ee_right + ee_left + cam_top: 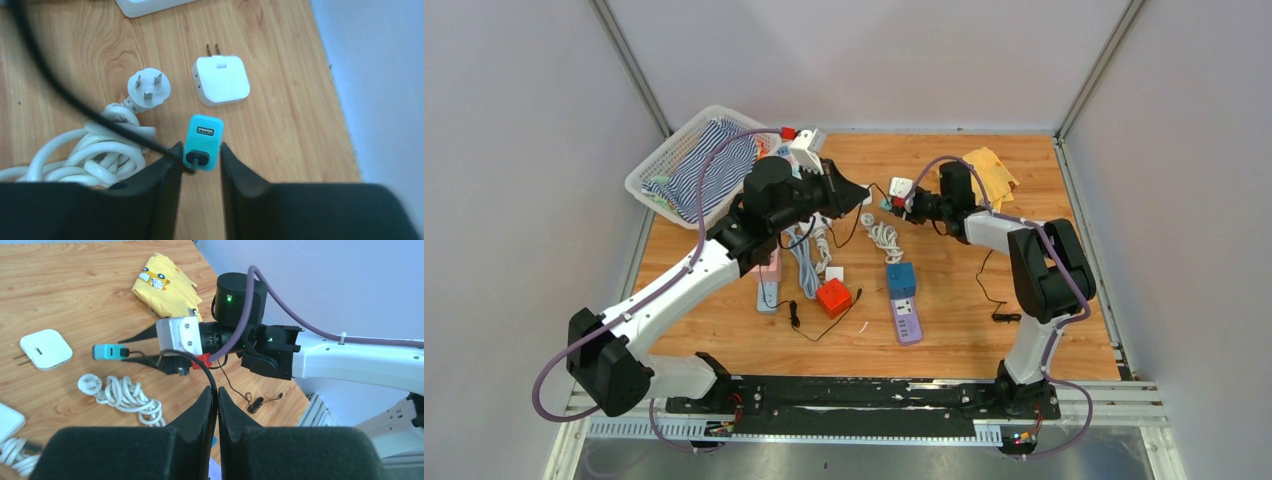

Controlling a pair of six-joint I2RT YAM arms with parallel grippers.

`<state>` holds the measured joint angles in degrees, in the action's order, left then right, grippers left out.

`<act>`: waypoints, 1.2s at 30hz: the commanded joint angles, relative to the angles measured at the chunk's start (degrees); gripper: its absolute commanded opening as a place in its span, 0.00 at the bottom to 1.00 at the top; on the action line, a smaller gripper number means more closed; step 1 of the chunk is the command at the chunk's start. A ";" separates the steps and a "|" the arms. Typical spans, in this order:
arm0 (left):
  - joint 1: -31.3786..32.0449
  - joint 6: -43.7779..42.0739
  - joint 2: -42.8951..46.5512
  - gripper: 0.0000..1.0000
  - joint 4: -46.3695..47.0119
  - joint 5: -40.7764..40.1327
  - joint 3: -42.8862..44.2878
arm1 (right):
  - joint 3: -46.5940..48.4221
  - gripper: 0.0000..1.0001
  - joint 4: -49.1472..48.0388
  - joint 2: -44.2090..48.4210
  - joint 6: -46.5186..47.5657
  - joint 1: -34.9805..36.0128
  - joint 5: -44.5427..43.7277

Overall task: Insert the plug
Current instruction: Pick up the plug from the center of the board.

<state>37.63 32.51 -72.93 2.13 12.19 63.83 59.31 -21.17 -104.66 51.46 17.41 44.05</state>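
From above, I see my left gripper (862,190) and right gripper (890,205) facing each other just beyond the white coiled cord (884,238). Left wrist: fingers (197,412) pinched on the black cable (214,382). Right wrist: fingers (162,172) clamp the teal plug (203,137) beside that cord.

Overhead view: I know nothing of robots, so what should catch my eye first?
Above the middle of the wooden table, the right pincer grips a small teal charger, while the left pincer pinches its thin black cable. A basket of striped cloth sits at the far left corner.
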 commanded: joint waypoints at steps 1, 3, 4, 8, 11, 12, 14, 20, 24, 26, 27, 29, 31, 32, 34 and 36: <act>-0.33 0.70 1.38 0.07 0.85 -0.41 -0.92 | 0.11 0.44 2.97 0.24 1.34 1.13 -2.77; -0.31 0.84 1.17 0.06 0.86 -0.40 -0.88 | -0.51 0.52 2.42 -0.49 2.43 1.63 -4.12; -0.29 0.94 1.05 0.06 0.86 -0.34 -0.88 | -0.56 0.54 2.04 -0.79 2.45 1.76 -4.19; -0.31 1.48 0.56 0.06 0.86 -0.12 -0.70 | 0.02 0.59 0.62 -2.76 0.95 2.39 -3.62; -0.36 1.69 0.62 0.05 0.86 -0.04 -0.55 | 0.57 0.59 0.60 -4.32 1.36 2.69 -4.21; -0.38 1.65 0.69 0.04 0.86 -0.05 -0.48 | 0.71 0.59 0.65 -4.77 1.74 2.71 -5.02; -0.41 1.34 0.89 0.04 0.86 -0.26 -0.63 | 0.77 0.57 1.15 -5.36 3.47 2.64 -5.95; -0.88 1.64 1.08 0.08 0.77 -0.70 -1.96 | 2.85 0.53 3.15 -7.18 9.64 2.65 -6.24; -1.22 1.38 1.76 0.13 0.77 -1.08 -3.03 | 4.92 0.52 5.79 -9.19 13.68 2.63 -5.61; -1.64 1.28 2.20 0.19 0.72 -1.83 -3.99 | 5.13 0.54 5.72 -9.72 15.80 2.61 -4.48; -1.98 1.49 2.41 0.21 0.76 -2.09 -4.61 | 5.35 0.55 5.63 -10.08 16.65 2.67 -4.16; -2.99 2.16 2.59 0.26 0.77 -2.49 -5.76 | 5.99 0.55 5.61 -10.85 17.50 2.71 -3.23; -4.25 2.36 2.61 0.29 0.73 -2.01 -6.65 | 5.97 0.54 5.88 -11.10 19.65 2.71 -1.82; -4.85 1.94 2.54 0.30 0.76 -1.95 -7.08 | 5.68 0.54 6.05 -10.95 20.94 2.84 -1.22; -5.92 0.52 1.92 0.35 0.54 -2.63 -8.22 | 5.09 0.54 5.17 -10.77 21.48 3.14 -0.69; -7.55 1.05 1.01 0.37 0.51 -2.19 -9.19 | 4.82 0.54 4.14 -10.66 21.65 3.20 0.27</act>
<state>32.38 34.22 -71.46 2.50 10.63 56.62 64.40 -17.61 -114.63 69.63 19.25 40.21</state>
